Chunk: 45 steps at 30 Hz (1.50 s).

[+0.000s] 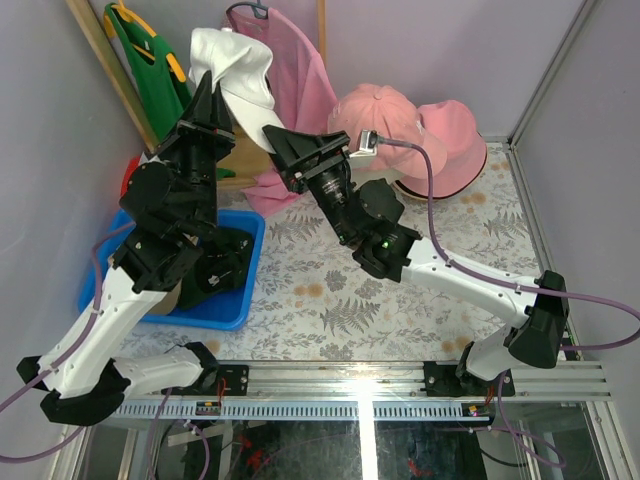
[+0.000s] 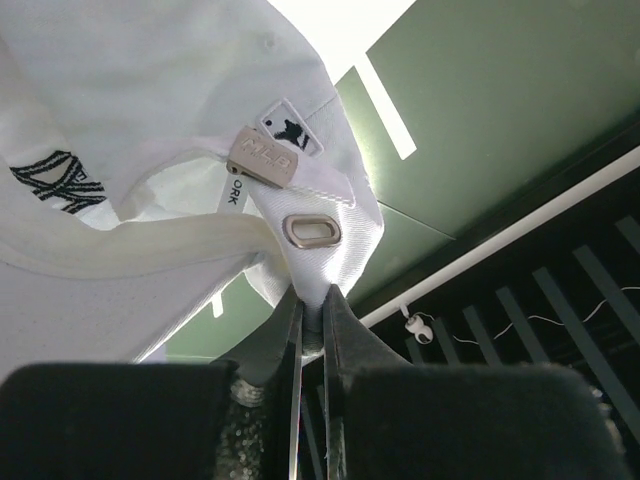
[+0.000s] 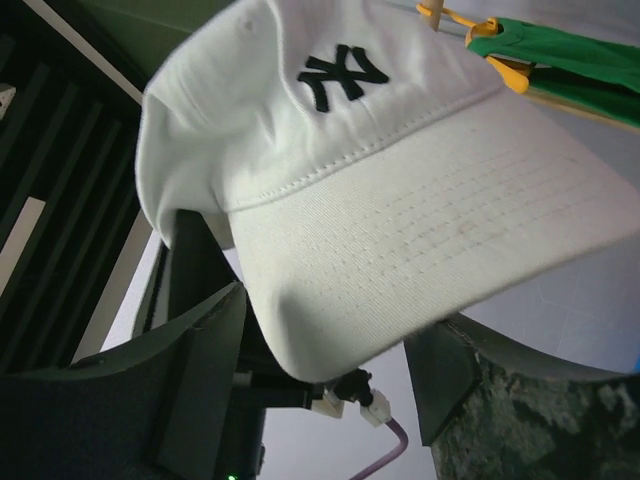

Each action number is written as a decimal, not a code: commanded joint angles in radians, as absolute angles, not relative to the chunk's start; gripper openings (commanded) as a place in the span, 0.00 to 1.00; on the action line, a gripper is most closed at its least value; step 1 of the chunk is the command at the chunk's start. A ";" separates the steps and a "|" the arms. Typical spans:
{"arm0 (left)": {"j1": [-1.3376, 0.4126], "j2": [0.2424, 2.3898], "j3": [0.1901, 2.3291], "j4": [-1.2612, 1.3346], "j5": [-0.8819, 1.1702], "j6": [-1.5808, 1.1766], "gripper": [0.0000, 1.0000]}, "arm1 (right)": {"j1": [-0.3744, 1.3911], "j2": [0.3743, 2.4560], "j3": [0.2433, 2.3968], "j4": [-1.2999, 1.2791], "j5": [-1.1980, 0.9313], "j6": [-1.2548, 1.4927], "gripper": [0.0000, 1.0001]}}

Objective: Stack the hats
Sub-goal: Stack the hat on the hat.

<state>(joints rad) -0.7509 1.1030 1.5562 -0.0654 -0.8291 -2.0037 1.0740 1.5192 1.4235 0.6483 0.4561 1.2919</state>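
Observation:
A cream-white cap (image 1: 235,70) with dark lettering hangs in the air at the back left. My left gripper (image 1: 212,108) is shut on its back strap; in the left wrist view the strap fabric (image 2: 325,225) is pinched between the jaws of that gripper (image 2: 312,300). My right gripper (image 1: 272,138) stands open beside the cap. In the right wrist view the cap's brim (image 3: 420,240) reaches down between the spread fingers of this gripper (image 3: 330,350), which do not touch it. A pink cap (image 1: 372,112) sits on a stand beside a pink bucket hat (image 1: 458,145) on the table at the back right.
A pink shirt (image 1: 300,85) and a green garment (image 1: 150,55) hang on hangers at the back. A blue bin (image 1: 238,300) stands at the left under the left arm. The floral tabletop (image 1: 330,300) spreads across the middle and right.

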 commanded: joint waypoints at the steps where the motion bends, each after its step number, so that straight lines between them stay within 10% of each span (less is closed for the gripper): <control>1: -0.747 1.062 1.497 0.001 -0.820 -2.009 0.00 | 1.049 1.508 1.447 0.766 0.480 1.292 0.66; 15: -0.739 0.926 1.341 0.131 -0.807 -1.948 0.00 | 0.982 1.538 1.538 0.681 0.284 1.287 0.14; 45: -0.657 0.972 1.376 0.165 -0.522 -1.153 0.00 | 0.428 1.403 1.601 0.421 -0.452 1.192 0.00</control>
<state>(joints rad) -0.6998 0.9714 1.2945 0.0528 -0.5636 -1.3010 0.5575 1.4570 1.6165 0.3420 -0.4046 1.1759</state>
